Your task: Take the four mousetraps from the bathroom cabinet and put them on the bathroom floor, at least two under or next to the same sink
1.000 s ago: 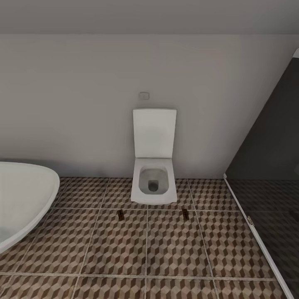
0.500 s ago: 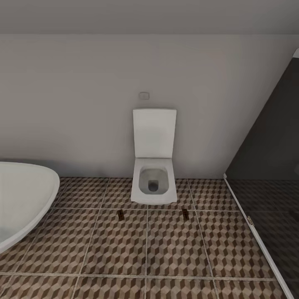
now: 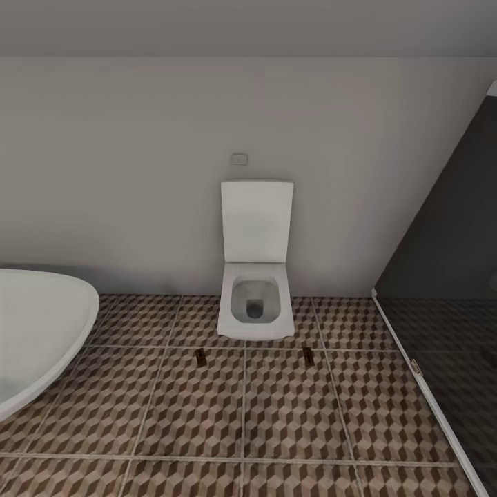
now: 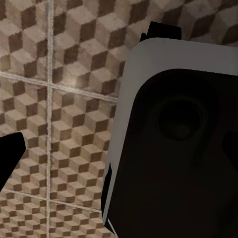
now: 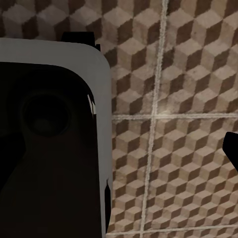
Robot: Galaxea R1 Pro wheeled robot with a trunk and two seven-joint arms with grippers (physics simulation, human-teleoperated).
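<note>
Two mousetraps lie flat on the bathroom floor [image 3: 207,414] in the head view. One mousetrap [image 3: 200,357] is just left of the toilet's front, the other mousetrap [image 3: 308,355] just right of it. The cabinet and the sink are out of view. In the left wrist view one dark fingertip [image 4: 9,154] hangs over the cube-patterned tiles [image 4: 59,124]. The right wrist view likewise has a dark fingertip [image 5: 231,148] over the tiles [image 5: 163,148]. Nothing is seen held by either.
A white toilet [image 3: 255,304] with its lid up stands against the grey wall. A white bathtub [image 3: 34,331] fills the left edge. A dark glass shower screen [image 3: 442,290] closes off the right. A grey-rimmed black robot part [image 4: 173,148] blocks half of each wrist view.
</note>
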